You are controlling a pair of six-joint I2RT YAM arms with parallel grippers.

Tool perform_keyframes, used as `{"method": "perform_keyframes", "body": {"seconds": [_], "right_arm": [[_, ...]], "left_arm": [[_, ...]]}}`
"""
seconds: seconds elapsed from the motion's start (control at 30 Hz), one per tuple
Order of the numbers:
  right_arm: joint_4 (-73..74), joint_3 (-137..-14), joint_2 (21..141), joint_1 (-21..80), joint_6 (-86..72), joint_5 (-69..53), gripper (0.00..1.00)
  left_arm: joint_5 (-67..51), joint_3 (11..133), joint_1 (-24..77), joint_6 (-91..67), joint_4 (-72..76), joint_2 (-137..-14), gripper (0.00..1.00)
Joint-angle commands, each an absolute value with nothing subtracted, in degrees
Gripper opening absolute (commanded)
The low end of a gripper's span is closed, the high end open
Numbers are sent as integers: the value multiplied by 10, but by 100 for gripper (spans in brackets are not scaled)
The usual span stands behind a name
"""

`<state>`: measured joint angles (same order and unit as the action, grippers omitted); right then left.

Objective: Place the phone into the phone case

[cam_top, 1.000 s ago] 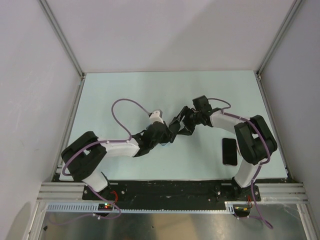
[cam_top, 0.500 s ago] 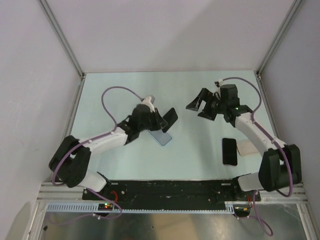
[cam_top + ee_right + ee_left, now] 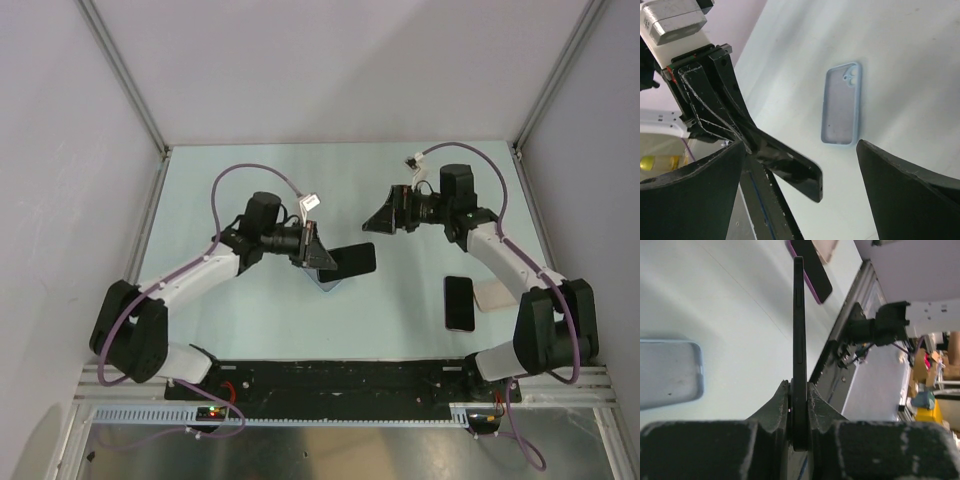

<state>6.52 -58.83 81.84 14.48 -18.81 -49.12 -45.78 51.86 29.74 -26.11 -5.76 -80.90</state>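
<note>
Grippers, 2. Black slabs, 2. Pale blue phone case, 1. Beige pad, 1

- Left gripper point(image 3: 313, 247): jaws closed tight on one short end of the phone point(image 3: 352, 260), pinched across its thickness.
- Phone: thin black slab with buttons along its edge. Long axis runs straight out from the left jaws, free end toward the right gripper point(image 3: 383, 216). Clear of the table point(image 3: 250, 170), broad face toward the overhead camera.
- Right gripper: jaws spread wide, nothing between them. Apart from the phone's free end, with the phone and case in sight through the gap.
- Phone case point(image 3: 841, 104): lies flat just below the left jaws, hollow side up, camera cut-out at one end. Contents: none.
- Second black slab point(image 3: 459, 302): purple rim, flat on the table, well apart from both jaws, just beside the beige pad point(image 3: 492, 295)
</note>
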Motion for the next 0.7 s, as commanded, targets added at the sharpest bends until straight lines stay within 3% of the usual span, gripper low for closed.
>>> {"method": "perform_keyframes", "body": {"seconds": [0.0, 0.43, 0.57, 0.67], "right_arm": [[24, -590, 839, 153, -168, -590, 98], [-202, -471, 809, 170, -320, -678, 93], [-347, -425, 804, 183, -417, -686, 86], [-414, -402, 798, 186, -469, -683, 76]], "left_arm": [[-565, 528, 283, -208, -47, -768, 0], [-648, 587, 258, -180, -38, -817, 0], [-654, 601, 257, -179, -33, -833, 0], [-656, 603, 257, -185, -24, -845, 0]]}}
